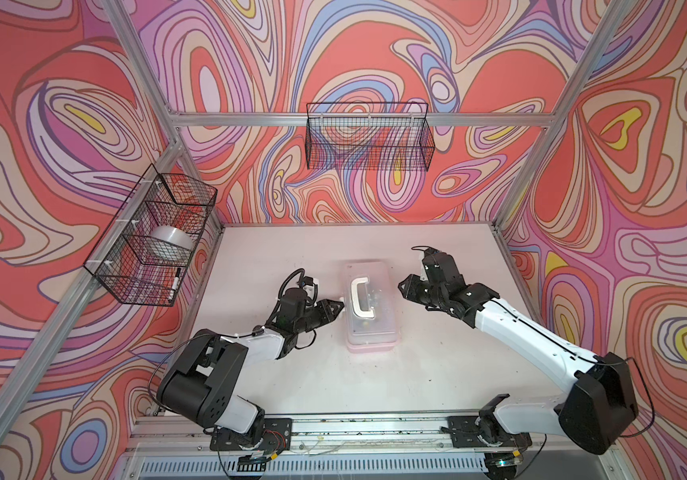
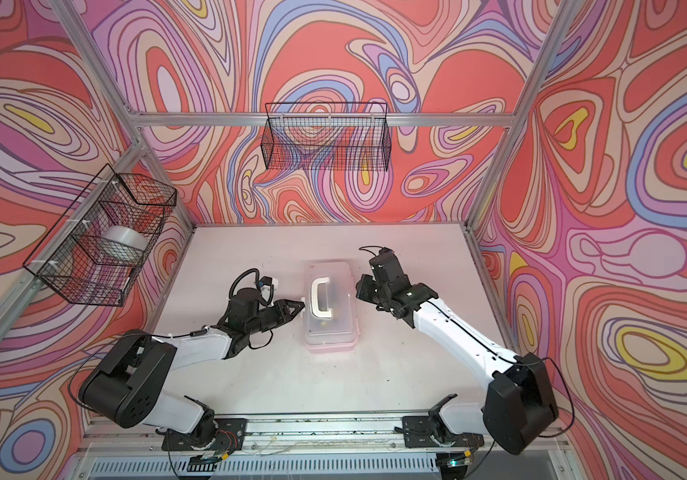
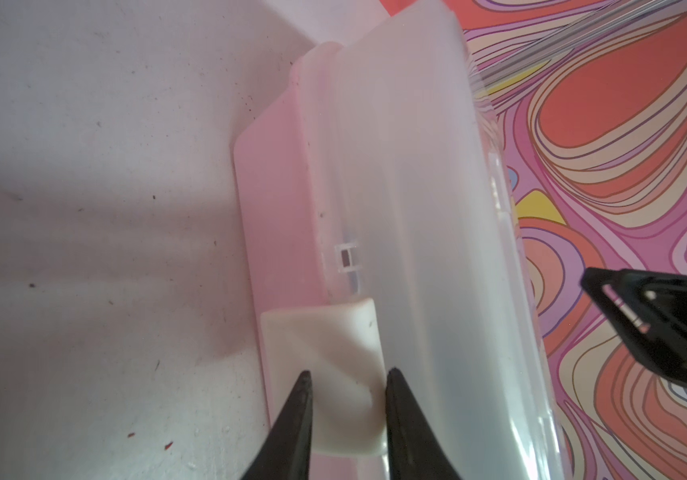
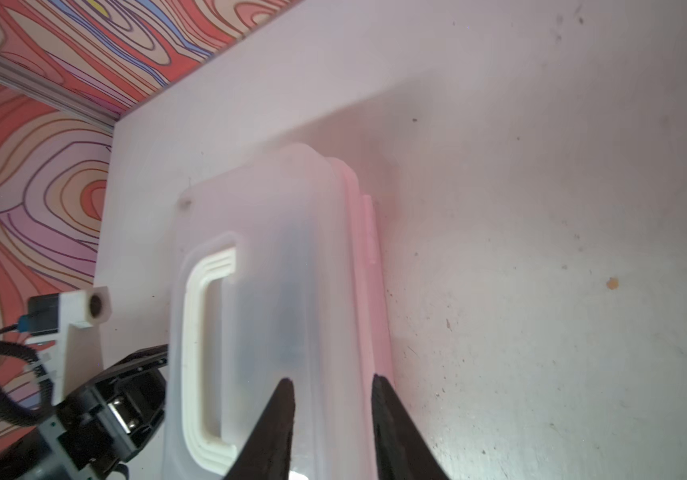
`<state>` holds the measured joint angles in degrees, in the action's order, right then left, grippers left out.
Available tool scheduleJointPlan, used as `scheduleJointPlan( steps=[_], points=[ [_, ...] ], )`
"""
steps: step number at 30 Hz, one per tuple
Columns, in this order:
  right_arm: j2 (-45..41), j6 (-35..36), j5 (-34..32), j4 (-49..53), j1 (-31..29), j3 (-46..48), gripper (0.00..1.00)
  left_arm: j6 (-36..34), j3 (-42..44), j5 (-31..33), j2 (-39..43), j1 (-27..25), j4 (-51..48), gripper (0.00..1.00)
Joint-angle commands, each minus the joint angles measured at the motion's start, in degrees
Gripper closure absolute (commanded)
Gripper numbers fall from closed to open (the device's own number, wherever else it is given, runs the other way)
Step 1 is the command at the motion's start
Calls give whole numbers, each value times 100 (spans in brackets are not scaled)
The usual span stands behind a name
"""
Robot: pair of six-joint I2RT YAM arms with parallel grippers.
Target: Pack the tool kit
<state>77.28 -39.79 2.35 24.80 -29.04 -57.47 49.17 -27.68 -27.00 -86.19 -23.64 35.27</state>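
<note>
Shut case [image 1: 379,322] looks light, stiff, slick; take it by handle [image 1: 353,299] or latch [image 3: 325,340]; left jaws and right jaws narrow, empty.

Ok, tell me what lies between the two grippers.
Only the tool kit case, lid down and white handle on top, lies between the left gripper and the right gripper. Both top views show it.

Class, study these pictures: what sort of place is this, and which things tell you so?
Likely a robot test cell: left arm and right arm on a rail, aluminium frame, swirl-printed walls.
</note>
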Motion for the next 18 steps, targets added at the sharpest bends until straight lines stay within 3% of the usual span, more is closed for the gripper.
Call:
scheduleJointPlan(
  steps=[1, 11, 18],
  points=[
    [229, -223, 379, -387, 122, 345, 67, 164, 350, 79, -352, -64, -344, 71],
    [813, -526, 1136, -1553, 300, 948, 68, 216, 536, 123, -401, -80, -24, 72],
    [691, -450, 1070, -1363, 392, 895, 68, -90, 297, 527, 199, -63, -958, 61]
  ],
)
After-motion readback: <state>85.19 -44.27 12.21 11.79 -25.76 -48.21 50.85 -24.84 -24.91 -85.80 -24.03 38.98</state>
